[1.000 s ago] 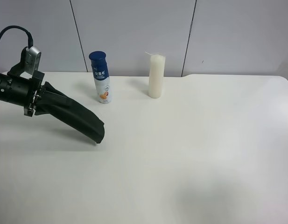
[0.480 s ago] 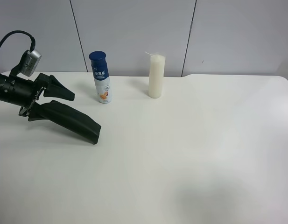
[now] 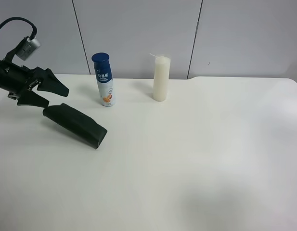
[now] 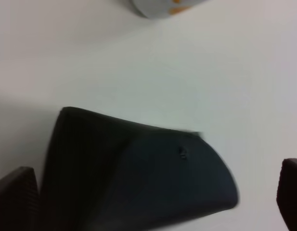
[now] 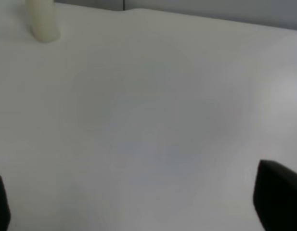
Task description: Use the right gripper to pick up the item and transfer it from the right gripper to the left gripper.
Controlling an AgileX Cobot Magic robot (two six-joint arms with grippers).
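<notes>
With both the left gripper and the right gripper spread empty, the item lies loose on the table, where a careless sweep could knock it aside.

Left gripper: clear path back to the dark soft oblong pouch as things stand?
Probably yes. The left gripper hangs open just beside the dark soft oblong pouch, which lies flat on the white table. Nothing sits between them; the blue-capped white bottle stands off to the side.

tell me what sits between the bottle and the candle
Nothing: in the exterior high view, only bare white table separates the bottle from the candle.
</notes>
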